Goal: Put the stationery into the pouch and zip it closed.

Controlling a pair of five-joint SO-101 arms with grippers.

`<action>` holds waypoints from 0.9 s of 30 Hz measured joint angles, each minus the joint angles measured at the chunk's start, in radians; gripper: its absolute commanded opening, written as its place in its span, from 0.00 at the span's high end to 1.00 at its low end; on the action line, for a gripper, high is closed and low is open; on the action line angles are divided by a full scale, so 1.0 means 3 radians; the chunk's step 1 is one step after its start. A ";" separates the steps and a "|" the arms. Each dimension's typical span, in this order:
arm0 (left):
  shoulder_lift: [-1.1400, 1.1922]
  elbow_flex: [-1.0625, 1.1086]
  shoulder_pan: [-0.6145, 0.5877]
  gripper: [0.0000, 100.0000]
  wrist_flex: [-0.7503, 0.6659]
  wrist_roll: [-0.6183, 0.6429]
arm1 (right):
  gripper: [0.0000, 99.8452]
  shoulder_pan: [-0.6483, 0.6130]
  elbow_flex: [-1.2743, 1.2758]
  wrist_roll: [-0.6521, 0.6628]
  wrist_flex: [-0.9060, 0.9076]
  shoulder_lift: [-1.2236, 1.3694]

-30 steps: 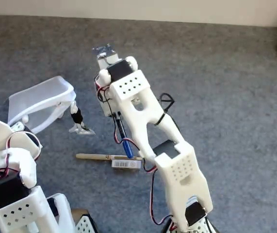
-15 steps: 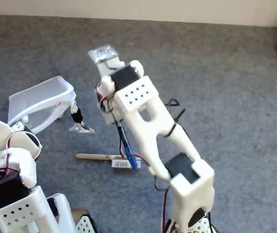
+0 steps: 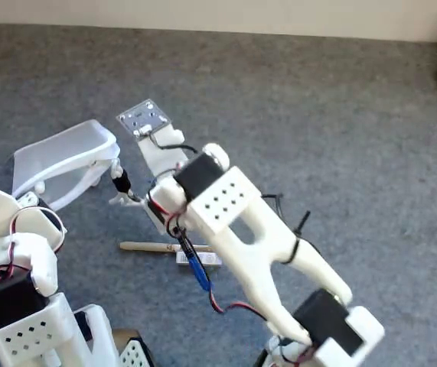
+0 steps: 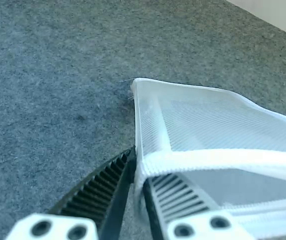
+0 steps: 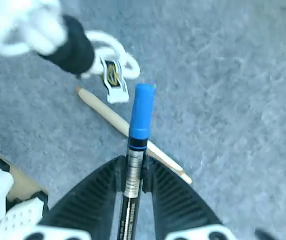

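**On the desk: pouch clamped at left, pen clamped at centre**

At the left of the grey desk (image 3: 356, 115), the white mesh pouch (image 3: 61, 164) stands with its mouth open. The left gripper (image 4: 135, 185) has its jaws clamped together on the pouch's thick white rim. In the left wrist view, the mesh wall rises from the jaws and the rim band runs sideways across them. The left arm (image 3: 19, 298) stands at the near left corner.

Right of the pouch, the right arm (image 3: 233, 222) stretches from the near side towards the middle of the desk. The right gripper (image 5: 133, 172) has its jaws clamped on the barrel of a pen (image 5: 137, 130) with a blue cap. The capped end sticks out beyond the jaw tips. In the high view the pen lies under the arm and crosses the line of a wooden pencil (image 3: 145, 246). Whether pen and pencil touch cannot be told.

The pencil lies flat on the desk, running left to right, well apart from the pouch. A white barcode label (image 3: 199, 258) sits at its right end.

Between the pouch mouth and the right gripper lies a small black-and-white item (image 3: 122, 187) with a white loop. It is just beside the pouch's right edge. What kind of item it is cannot be told.
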 measured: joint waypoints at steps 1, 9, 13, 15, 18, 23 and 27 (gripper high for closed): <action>0.0000 0.0000 0.0000 0.99 0.0000 0.0000 | 1.00 -0.0010 0.0107 0.0000 -0.0102 -0.0082; 0.0000 0.0000 0.0000 0.99 0.0000 0.0000 | 1.00 -0.0164 0.0936 0.0000 -0.0880 -0.0813; 0.0000 0.0000 0.0056 0.99 0.0000 0.0000 | 1.00 -0.0205 0.1437 0.0000 -0.1391 -0.1202; 0.0000 0.0000 0.0102 0.99 0.0000 0.0000 | 1.00 -0.0210 0.1683 0.0000 -0.1657 -0.1401; 0.0000 0.0000 0.0128 0.99 0.0000 0.0000 | 1.00 -0.0210 0.2051 0.0000 -0.2046 -0.1688; 0.0000 0.0000 0.0128 0.99 0.0000 0.0000 | 1.00 -0.0210 0.2608 0.0000 -0.2741 -0.2061; 0.0000 0.0000 0.0128 0.99 0.0000 0.0000 | 1.00 -0.0210 0.2972 0.0000 -0.3258 -0.2281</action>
